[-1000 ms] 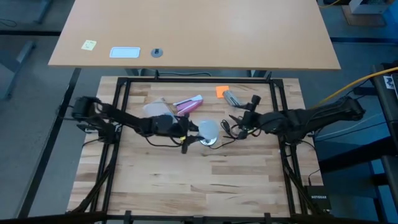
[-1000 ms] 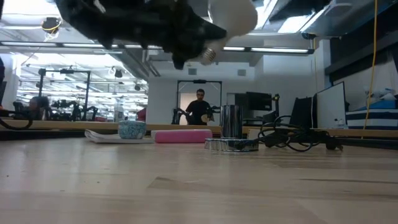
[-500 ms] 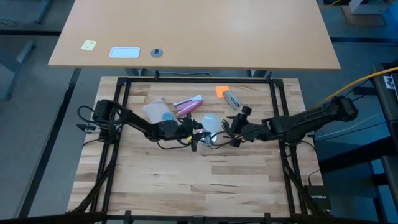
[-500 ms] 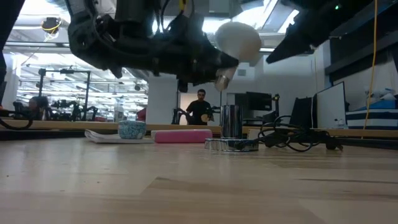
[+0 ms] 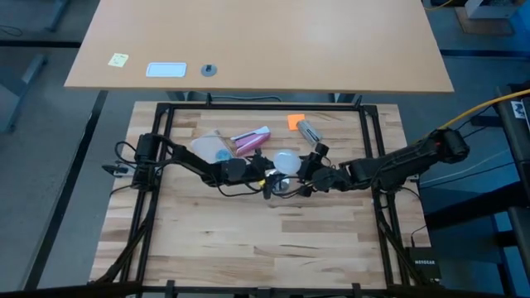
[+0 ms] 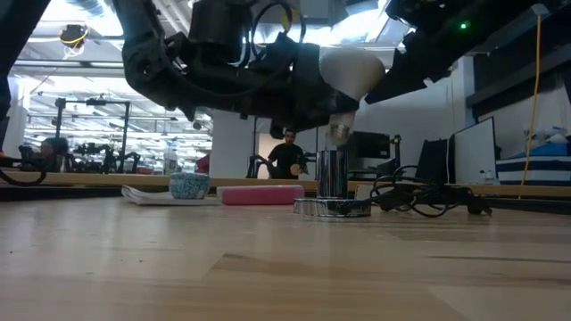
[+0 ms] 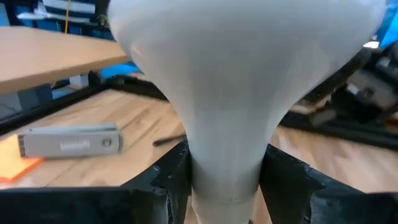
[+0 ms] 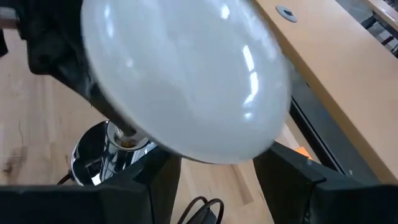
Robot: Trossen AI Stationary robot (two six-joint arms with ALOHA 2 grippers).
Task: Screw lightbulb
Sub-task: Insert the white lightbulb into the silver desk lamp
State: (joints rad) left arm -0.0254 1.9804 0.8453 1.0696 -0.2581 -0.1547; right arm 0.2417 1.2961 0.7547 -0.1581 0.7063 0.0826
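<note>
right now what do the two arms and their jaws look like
Both arms are dark, slim and jointed, with thin black cables looped along them. The left arm shows a yellow cable near its wrist. The right arm carries a small green light in the low view. The jaws are matte black, blocky fingers.

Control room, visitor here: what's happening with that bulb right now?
Left gripper shut on the lightbulb, base just above the socket. Right gripper open, close beside the globe. Nothing in the way.
</note>
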